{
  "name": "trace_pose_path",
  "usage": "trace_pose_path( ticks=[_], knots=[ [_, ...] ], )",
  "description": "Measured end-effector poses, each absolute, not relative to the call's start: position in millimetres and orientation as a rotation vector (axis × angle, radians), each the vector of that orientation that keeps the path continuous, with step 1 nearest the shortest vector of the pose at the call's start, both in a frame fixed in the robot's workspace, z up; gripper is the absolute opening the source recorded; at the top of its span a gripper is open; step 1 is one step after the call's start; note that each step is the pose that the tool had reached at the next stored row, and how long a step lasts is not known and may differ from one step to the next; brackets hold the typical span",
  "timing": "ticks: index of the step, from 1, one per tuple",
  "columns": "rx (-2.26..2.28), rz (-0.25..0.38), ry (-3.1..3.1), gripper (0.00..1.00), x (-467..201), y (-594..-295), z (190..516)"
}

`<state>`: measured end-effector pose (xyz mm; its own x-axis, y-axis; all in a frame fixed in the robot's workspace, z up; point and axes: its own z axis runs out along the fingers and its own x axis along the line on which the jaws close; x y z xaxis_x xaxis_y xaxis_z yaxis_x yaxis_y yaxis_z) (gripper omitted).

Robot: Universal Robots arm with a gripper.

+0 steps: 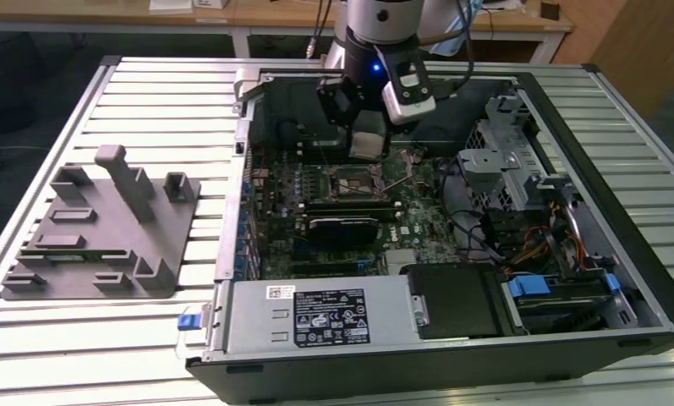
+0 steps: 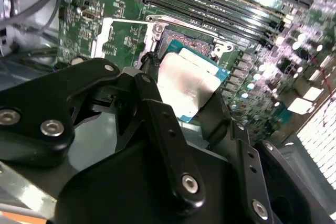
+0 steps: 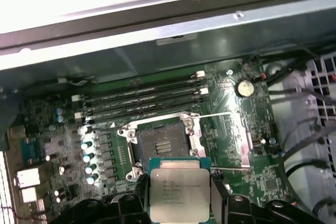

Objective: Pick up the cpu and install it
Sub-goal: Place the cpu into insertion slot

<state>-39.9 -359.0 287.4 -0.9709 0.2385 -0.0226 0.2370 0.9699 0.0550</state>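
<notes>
Pincer (image 3: pixel 179 196) with cpu (image 3: pixel 179 186) over motherboard (image 3: pixel 224 88)

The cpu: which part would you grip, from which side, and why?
Grip the cpu by two opposite thin edges, coming from above its flat metal top, as the end effector does now. It is a thin flat square, so the edges likely offer the firmest hold, leaving the underside free for the open socket.
</notes>
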Motion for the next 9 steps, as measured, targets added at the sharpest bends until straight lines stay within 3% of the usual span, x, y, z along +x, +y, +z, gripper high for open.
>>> trace_pose_path(
  ticks=[9],
  knots=[
    [0.623,0.077,3.044,0.55,-40.0,-359.0,286.8]
  ],
)
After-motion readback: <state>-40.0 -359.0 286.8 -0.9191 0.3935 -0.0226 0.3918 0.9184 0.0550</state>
